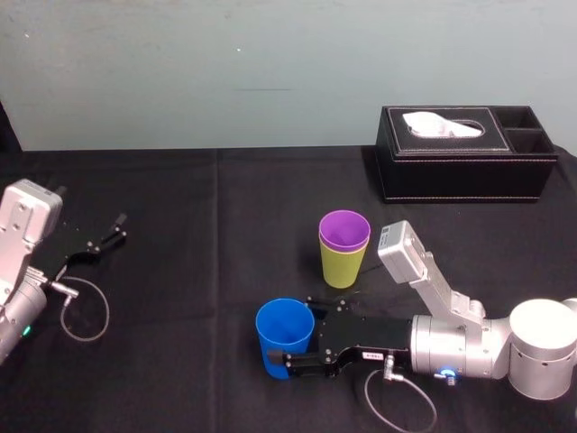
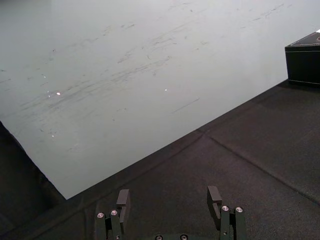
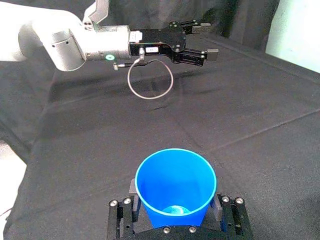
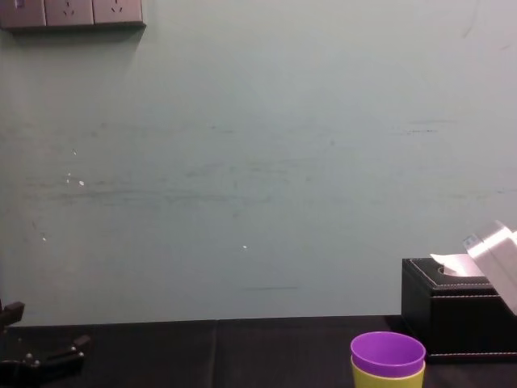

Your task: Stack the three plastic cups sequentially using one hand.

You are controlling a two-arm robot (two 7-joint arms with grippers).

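One blue tapered plastic cup [image 1: 283,337], beside the purple-in-lime nested cups [image 1: 343,260], sits between the closing fingers of my right gripper [image 1: 290,330]; likely light, slippery.

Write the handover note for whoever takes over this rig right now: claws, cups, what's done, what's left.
Claws: the right claw is closing on the blue cup near the table's front, with a finger on each side. I cannot tell if the cup is off the cloth. The left claw is open and parked at the far left, holding nothing.
Cups: the purple cup sits nested in the yellow-green cup, upright, between the blue cup and the tissue box.
Done: first nesting.
Left: carry the blue cup over, lower it into the purple cup, release.
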